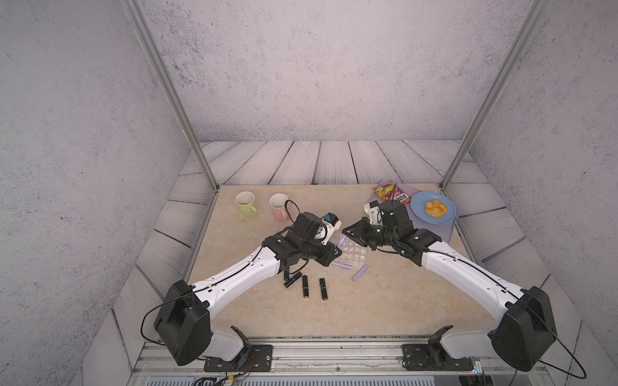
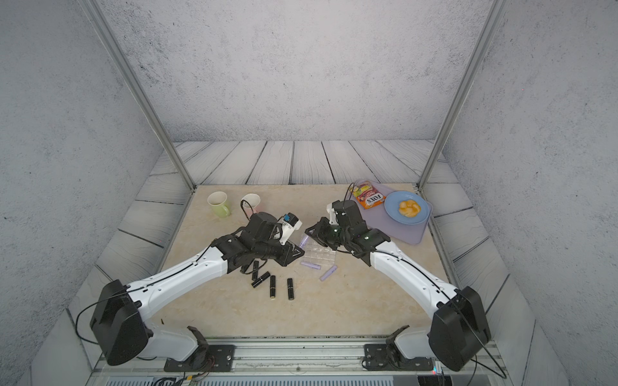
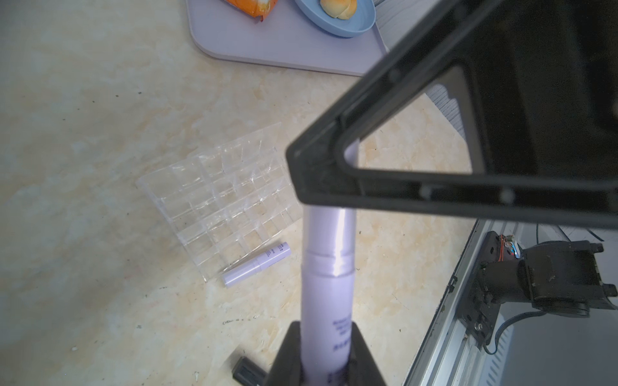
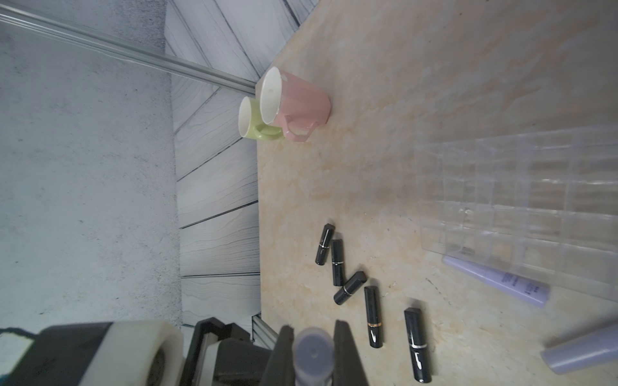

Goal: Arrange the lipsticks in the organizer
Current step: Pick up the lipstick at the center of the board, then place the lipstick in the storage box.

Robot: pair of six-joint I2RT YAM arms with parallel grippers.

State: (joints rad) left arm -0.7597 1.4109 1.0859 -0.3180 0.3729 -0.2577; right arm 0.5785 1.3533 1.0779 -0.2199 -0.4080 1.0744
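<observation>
Closest to the lens in the left wrist view, a lilac lipstick [image 3: 329, 254] is clamped at its near end by the left end effector [image 3: 327, 337], jaws narrow on the tube. Its far end is gripped by the right end effector [image 4: 312, 332], also narrow; in the right wrist view the tube is seen end-on btwn the two fingers. So one tube is held by both arms at once, off the desk [image 1: 368, 317], at frame ctr in both top views, just at the upper-left corner of the organizer [image 1: 356, 252].

The step is judged to be a handover or regrip, prob. so the tube can be stood upright in a cell. No lipstick is seen in any cell, so the task is judged barely begun. Two more lilac lipsticks [image 1: 341, 265] are lying on the desk by the organizer's lower edge, one touching it or nearly so. Five black lipsticks [image 4: 373, 315] are scattered to its lower left.

Next, one grip needs to be released w/o the tube dropping. The tube must then be brought vertical over a free cell. Cells look narrow, so careful alignment is req'd.
</observation>
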